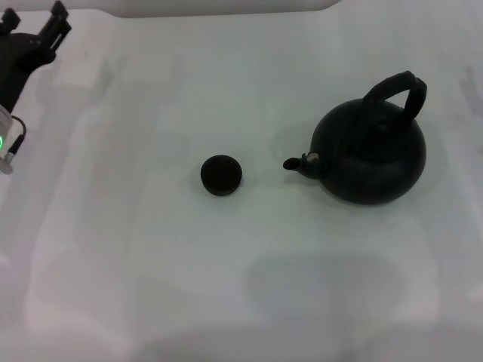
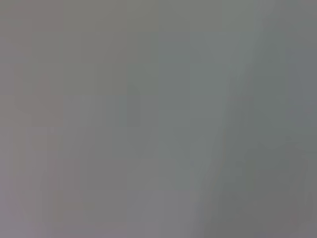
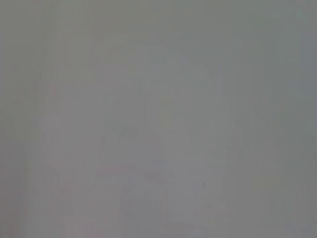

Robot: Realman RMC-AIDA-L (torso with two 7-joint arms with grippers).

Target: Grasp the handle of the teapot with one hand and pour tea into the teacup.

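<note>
Left gripper [image 1: 47, 30]: parked at my far left corner, holding nothing; its fingers are wide open. Right gripper: unseen. Teacup [image 1: 221, 175]: mid-table [image 1: 151, 286]. Teapot [image 1: 370, 154]: well right of it, spout toward cup, handle [image 1: 398, 89] upright, ungrasped.

One teapot [image 1: 371, 152] and one teacup [image 1: 221, 175] are sitting on the table [image 1: 151, 286]; one gripper [image 1: 47, 32] is showing.

Before me lies a pale white tabletop [image 1: 151, 256], smooth and faintly glossy, with soft grey shadows across its near part. A darker strip runs along its far edge. Both my wrist views show only plain, featureless grey.
</note>
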